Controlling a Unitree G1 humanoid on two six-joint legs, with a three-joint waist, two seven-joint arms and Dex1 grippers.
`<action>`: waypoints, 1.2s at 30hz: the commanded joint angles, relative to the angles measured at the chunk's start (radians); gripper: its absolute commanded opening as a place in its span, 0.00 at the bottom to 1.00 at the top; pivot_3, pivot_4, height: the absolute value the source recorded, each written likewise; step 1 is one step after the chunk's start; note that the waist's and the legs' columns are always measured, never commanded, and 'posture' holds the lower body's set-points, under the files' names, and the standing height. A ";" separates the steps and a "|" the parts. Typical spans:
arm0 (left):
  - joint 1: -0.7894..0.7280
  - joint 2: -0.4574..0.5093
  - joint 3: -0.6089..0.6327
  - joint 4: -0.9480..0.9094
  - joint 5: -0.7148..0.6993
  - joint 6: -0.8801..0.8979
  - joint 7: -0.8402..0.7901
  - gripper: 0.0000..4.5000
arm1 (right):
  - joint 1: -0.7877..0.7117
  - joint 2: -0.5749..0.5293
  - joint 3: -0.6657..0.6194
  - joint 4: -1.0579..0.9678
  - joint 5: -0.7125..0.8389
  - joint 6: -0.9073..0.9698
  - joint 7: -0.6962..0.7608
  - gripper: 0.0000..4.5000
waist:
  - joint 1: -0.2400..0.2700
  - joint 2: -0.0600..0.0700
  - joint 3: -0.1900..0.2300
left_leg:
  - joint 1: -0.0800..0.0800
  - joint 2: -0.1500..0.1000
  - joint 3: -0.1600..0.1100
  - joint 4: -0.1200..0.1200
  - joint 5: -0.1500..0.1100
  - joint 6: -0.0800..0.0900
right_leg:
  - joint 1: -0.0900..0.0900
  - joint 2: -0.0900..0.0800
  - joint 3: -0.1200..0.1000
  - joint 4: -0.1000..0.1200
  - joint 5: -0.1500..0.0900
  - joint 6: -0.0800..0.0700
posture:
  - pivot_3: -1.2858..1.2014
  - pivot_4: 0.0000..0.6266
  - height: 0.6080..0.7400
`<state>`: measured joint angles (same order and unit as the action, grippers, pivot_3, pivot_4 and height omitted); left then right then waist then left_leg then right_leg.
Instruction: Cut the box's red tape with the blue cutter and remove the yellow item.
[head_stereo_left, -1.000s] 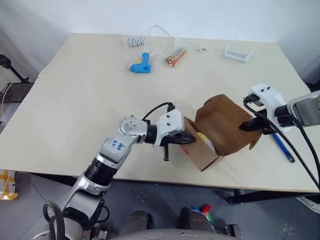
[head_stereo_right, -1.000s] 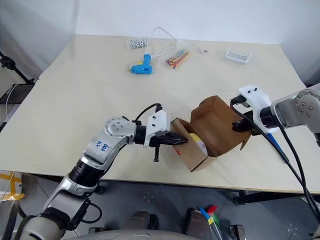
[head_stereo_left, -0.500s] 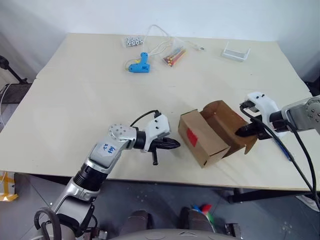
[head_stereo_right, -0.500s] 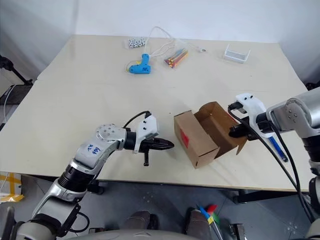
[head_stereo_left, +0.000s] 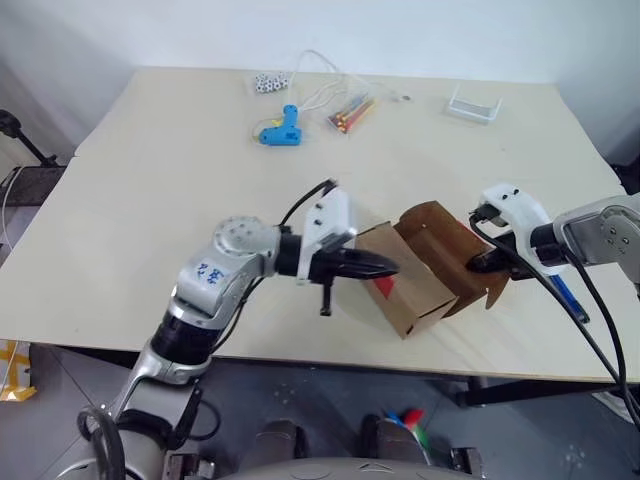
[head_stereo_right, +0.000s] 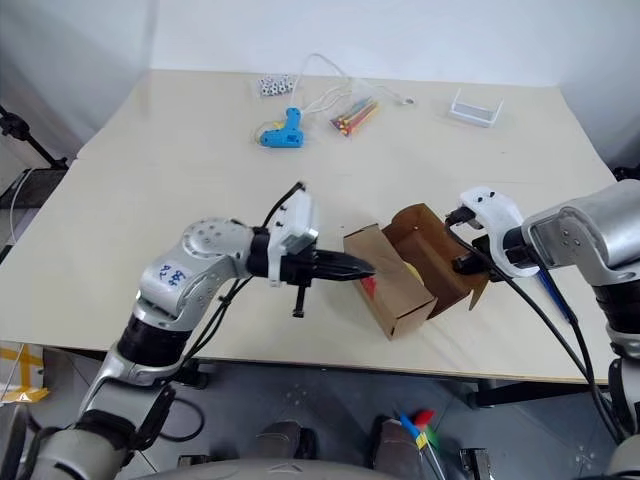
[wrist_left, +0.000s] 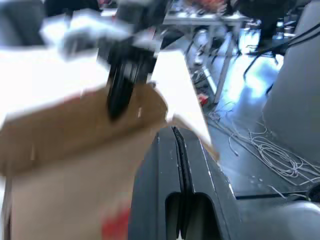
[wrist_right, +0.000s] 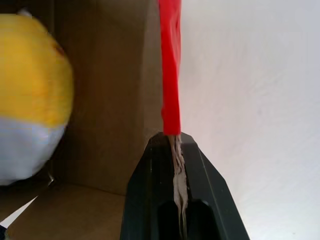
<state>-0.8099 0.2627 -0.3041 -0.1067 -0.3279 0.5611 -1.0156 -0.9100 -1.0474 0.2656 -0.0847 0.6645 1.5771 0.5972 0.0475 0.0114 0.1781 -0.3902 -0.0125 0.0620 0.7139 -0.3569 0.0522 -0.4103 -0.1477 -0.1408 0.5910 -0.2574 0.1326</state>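
Left eye view is giving you the box (head_stereo_left: 425, 270) lying opened near the front edge of the table (head_stereo_left: 180, 180), at about five o'clock from the table's middle, with its brown flaps spread toward the right. Your left gripper (head_stereo_left: 388, 267) is pointing level toward three o'clock with its two black fingers pressed together and gripping nothing, its tip sitting in front of the box's near flap, which is carrying the red tape (head_stereo_left: 384, 289). Your right gripper (head_stereo_left: 482, 262) is pinching the box's right-hand flap: in the right wrist view you are seeing its fingers (wrist_right: 150, 200) closed on a thin cardboard edge with a strip of red tape running up from them. The yellow item (head_stereo_right: 411, 271) is sitting inside the box; the right wrist view is showing it (wrist_right: 32, 95) yellow on one part and white on the other, against the inner wall. The blue cutter (head_stereo_left: 568, 292) is lying on the table just past your right gripper, at about four o'clock from the box. Far back, at about eleven o'clock from the box, a light-blue glue gun (head_stereo_left: 280, 128) and a bundle of coloured sticks (head_stereo_left: 350, 113) are lying side by side.
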 joint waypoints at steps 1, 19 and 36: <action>-0.029 -0.039 -0.085 0.066 0.078 -0.065 0.024 0.00 | -0.005 0.006 -0.044 -0.031 -0.012 0.015 0.010 0.00 | -0.001 0.000 0.000 | 0.000 0.000 0.001 0.000 0.000 0.000 | 0.000 0.000 0.000 0.000 0.000 0.000 | 0.52 0.24 1.00; 0.078 0.181 -0.152 0.041 0.156 0.048 -0.057 0.00 | -0.014 -0.018 -0.059 0.085 -0.052 -0.020 0.056 0.00 | -0.024 0.001 -0.001 | 0.004 0.001 0.002 0.001 0.000 0.000 | 0.001 0.000 0.005 0.001 0.001 -0.001 | 0.52 0.24 1.00; 0.144 0.171 -0.023 -0.028 0.108 0.127 0.072 0.00 | 0.025 0.028 -0.072 0.044 -0.054 0.031 0.109 0.00 | -0.022 0.001 0.000 | -0.001 -0.001 0.001 0.000 0.002 0.003 | -0.002 -0.001 0.007 0.000 0.003 0.001 | 0.52 0.24 1.00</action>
<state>-0.6561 0.4459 -0.3558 -0.1103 -0.2142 0.7081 -0.9692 -0.8849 -1.0295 0.2306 -0.0074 0.6049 1.5893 0.7144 0.0251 0.0128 0.1777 -0.3909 -0.0142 0.0632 0.7139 -0.3553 0.0557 -0.4127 -0.1492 -0.1337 0.5907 -0.2541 0.1340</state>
